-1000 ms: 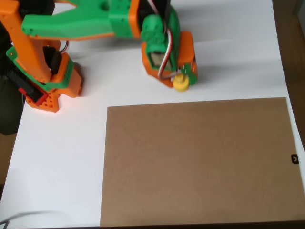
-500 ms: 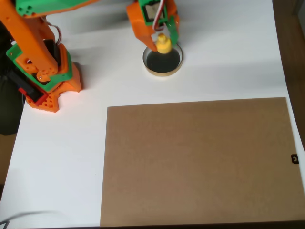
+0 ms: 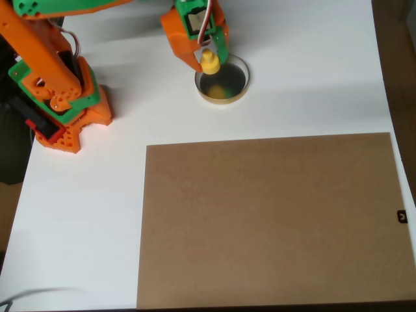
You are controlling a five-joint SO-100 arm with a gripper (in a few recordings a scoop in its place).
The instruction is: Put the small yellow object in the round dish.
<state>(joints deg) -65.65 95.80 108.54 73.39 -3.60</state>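
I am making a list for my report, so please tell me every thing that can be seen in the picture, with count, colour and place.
yellow piece: one, bright yellow, held in the claw over the upper left edge of the dish.
dish: one, cream rim, dark inside with a yellowish reflection, top centre of the table.
board: one, brown, flat, fills the lower right of the table.
table: one, white, under everything.
black tag: one, at the board's right edge.
arm base: one, orange and green, upper left.
claw: one, orange and green, top centre, shut on the yellow piece.
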